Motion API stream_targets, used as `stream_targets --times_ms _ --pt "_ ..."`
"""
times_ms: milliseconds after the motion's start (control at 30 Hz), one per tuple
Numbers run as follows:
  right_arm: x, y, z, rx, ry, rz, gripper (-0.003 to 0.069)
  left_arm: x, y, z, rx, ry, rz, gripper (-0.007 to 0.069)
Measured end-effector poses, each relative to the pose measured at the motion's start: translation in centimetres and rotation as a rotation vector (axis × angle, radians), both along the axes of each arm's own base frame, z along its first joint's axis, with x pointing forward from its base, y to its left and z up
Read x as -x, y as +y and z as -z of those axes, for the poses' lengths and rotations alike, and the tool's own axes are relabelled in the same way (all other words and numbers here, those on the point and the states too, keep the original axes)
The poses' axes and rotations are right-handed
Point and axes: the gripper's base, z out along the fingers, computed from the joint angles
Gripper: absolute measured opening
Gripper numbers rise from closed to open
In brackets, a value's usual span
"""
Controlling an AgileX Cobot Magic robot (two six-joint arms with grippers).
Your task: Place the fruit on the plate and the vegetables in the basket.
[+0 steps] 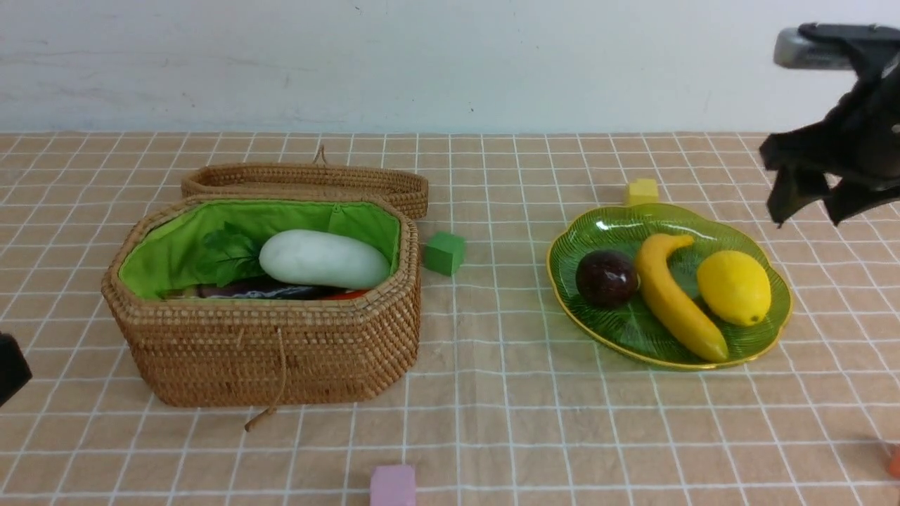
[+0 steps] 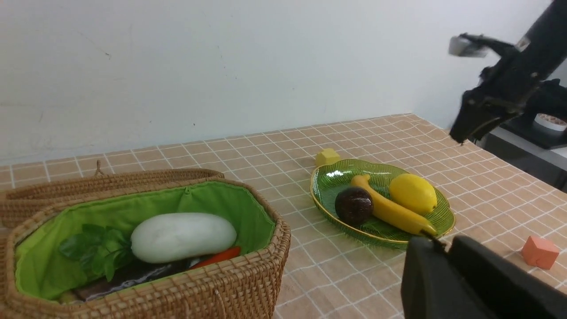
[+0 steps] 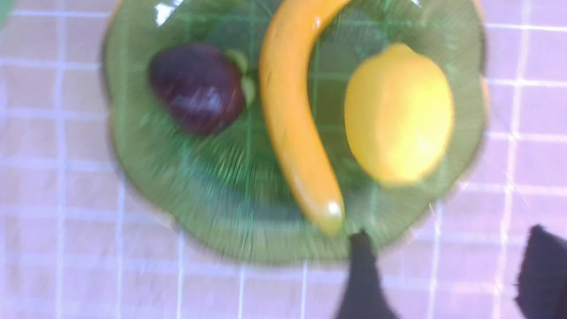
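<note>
The green leaf-shaped plate point(image 1: 605, 225) holds the maroon fruit point(image 1: 607, 278), the banana point(image 1: 675, 295) and the lemon point(image 1: 733, 287). The wicker basket point(image 1: 267, 351) stands open at the left. In it lie the white radish point(image 1: 323, 258) with its leaves, the dark aubergine point(image 1: 267, 289) and a sliver of orange carrot point(image 1: 348, 294). The gourd is hidden. My right gripper point(image 1: 807, 211) hangs open and empty above the plate's far right edge; the right wrist view shows it point(image 3: 447, 257) over the plate point(image 3: 199, 199). My left gripper point(image 2: 446, 244) is shut and empty, high above the table's left edge.
The basket's lid point(image 1: 309, 181) lies open behind it. Foam cubes lie about: green point(image 1: 444, 253) beside the basket, yellow point(image 1: 642, 191) behind the plate, pink point(image 1: 392, 485) at the front, orange point(image 2: 539, 251) at the front right.
</note>
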Motion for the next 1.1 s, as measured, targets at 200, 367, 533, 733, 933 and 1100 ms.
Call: stream_targets --times_ms 200,367,533,733,933,1100 --pt "11.4 -0.4 -4.2 0.002 -0.112 -0.007 0.0140 1.8 1.1 4.0 0.101 -0.113 0.060 0.0057" --pt "18.2 -0.6 -3.6 -0.021 -0.186 0.031 0.0073 1.6 0.6 6.0 0.089 -0.120 0.083 0.0061" --pt "25.0 -0.8 -1.0 -0.073 -0.276 0.102 0.0059 1.4 0.5 6.8 0.065 -0.108 0.080 0.0065" --pt "27.9 -0.9 2.3 -0.115 -0.403 0.141 0.0059 1.4 0.5 6.9 0.057 -0.101 0.072 0.0071" --pt "28.2 -1.0 4.8 -0.187 -0.473 0.213 0.0070 1.4 0.5 7.0 0.055 -0.096 0.070 0.0076" --pt "28.2 -0.9 6.3 -0.189 -0.422 0.225 0.0078 1.4 0.6 7.0 0.052 -0.092 0.066 0.0079"
